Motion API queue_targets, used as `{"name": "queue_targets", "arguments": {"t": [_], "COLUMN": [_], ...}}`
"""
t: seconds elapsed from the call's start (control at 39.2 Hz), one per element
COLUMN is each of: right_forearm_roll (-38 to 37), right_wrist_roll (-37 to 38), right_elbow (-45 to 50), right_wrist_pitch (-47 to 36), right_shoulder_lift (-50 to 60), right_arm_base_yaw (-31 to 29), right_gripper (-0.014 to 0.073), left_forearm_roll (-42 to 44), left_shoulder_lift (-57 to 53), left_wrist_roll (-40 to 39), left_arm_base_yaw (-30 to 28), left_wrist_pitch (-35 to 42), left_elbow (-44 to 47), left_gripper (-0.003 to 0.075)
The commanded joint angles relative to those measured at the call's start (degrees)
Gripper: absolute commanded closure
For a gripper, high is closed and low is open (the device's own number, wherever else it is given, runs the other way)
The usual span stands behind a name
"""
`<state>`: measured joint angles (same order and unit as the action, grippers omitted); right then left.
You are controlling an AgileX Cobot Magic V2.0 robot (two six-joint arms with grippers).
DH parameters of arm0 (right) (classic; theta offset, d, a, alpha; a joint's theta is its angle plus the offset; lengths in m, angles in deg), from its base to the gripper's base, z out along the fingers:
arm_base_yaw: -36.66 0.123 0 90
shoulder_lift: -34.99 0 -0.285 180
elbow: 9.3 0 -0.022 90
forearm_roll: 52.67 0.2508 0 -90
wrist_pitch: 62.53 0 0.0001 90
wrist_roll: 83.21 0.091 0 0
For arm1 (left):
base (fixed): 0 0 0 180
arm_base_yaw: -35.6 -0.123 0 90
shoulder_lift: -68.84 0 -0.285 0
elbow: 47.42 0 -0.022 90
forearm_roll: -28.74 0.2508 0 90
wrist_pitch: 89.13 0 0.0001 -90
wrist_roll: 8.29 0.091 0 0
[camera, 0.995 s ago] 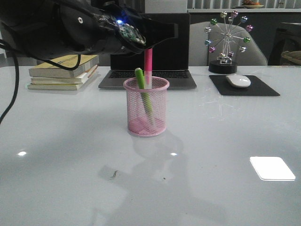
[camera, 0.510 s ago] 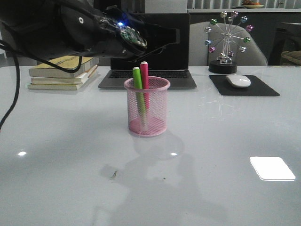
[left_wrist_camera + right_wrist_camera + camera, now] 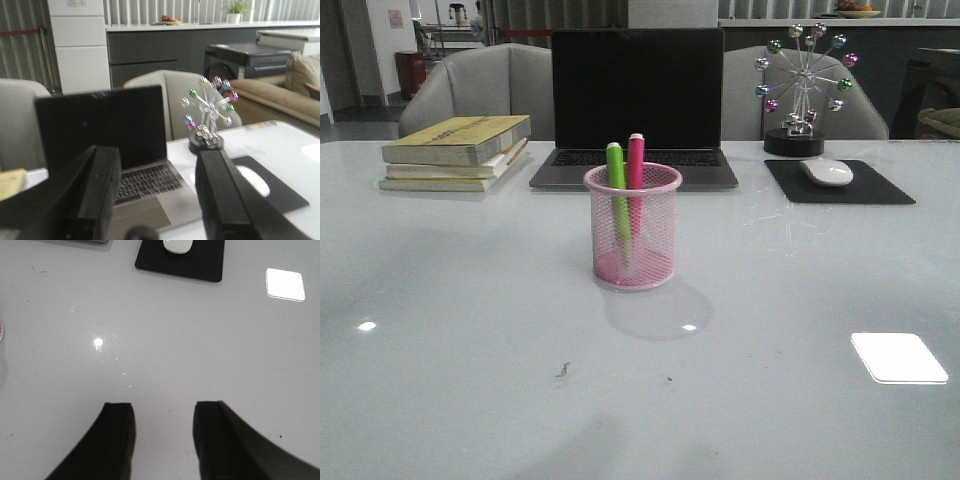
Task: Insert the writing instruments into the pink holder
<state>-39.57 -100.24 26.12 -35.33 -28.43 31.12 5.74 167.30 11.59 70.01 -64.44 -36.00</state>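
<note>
The pink holder (image 3: 631,228) stands in the middle of the table in the front view. The lime green marker (image 3: 616,167) and the bright pink marker (image 3: 636,160) stand side by side inside it, their tips above the rim. Neither arm shows in the front view. In the left wrist view my left gripper (image 3: 157,160) is open and empty, up in the air and facing the laptop. My right gripper (image 3: 164,410) is open and empty above bare table, with a sliver of the pink holder (image 3: 1,332) at the picture's edge.
An open laptop (image 3: 636,105) stands behind the holder, and a stack of books (image 3: 455,152) lies at the back left. At the back right are a black mouse pad (image 3: 838,182) with a white mouse (image 3: 827,171), and a ferris-wheel ornament (image 3: 804,85).
The left arm has drawn back out of the front view after letting the pink marker drop into the holder. Both markers now stand upright in the cup.
</note>
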Motion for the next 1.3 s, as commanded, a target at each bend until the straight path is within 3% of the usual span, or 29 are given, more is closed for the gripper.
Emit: {"name": "queue_targets", "arguments": {"t": [0.0,0.23,0.54,0.84,1.28], "right_forearm_roll": [0.0,0.0,0.0,0.0,0.0], "right_wrist_roll": [-0.6,-0.6,-0.6,-0.6,-0.6], "right_elbow": [-1.7,-1.7,-1.7,-1.7,-1.7], "right_wrist_pitch": [-4.0,-4.0,-4.0,-4.0,-4.0], "right_shoulder_lift": [1.0,1.0,1.0,1.0,1.0], "right_arm_base_yaw": [-0.5,-0.5,-0.5,-0.5,-0.5], "right_gripper": [0.0188,0.0188,0.0188,0.0188,0.0188], "left_forearm_roll": [0.2,0.3,0.7,4.3,4.3], "left_shoulder_lift": [-7.2,-16.6,-29.1,-40.8,-49.9], "left_wrist_roll": [0.6,2.1,2.1,2.1,2.1], "left_arm_base_yaw": [-2.8,-11.3,-22.4,-32.4,-35.0], "left_wrist_pitch": [-0.7,-12.4,-18.1,-28.6,-33.3], "left_elbow": [-1.4,0.8,9.1,18.8,25.9], "left_gripper": [0.0309,0.0335,0.0335,0.0335,0.0335]}}
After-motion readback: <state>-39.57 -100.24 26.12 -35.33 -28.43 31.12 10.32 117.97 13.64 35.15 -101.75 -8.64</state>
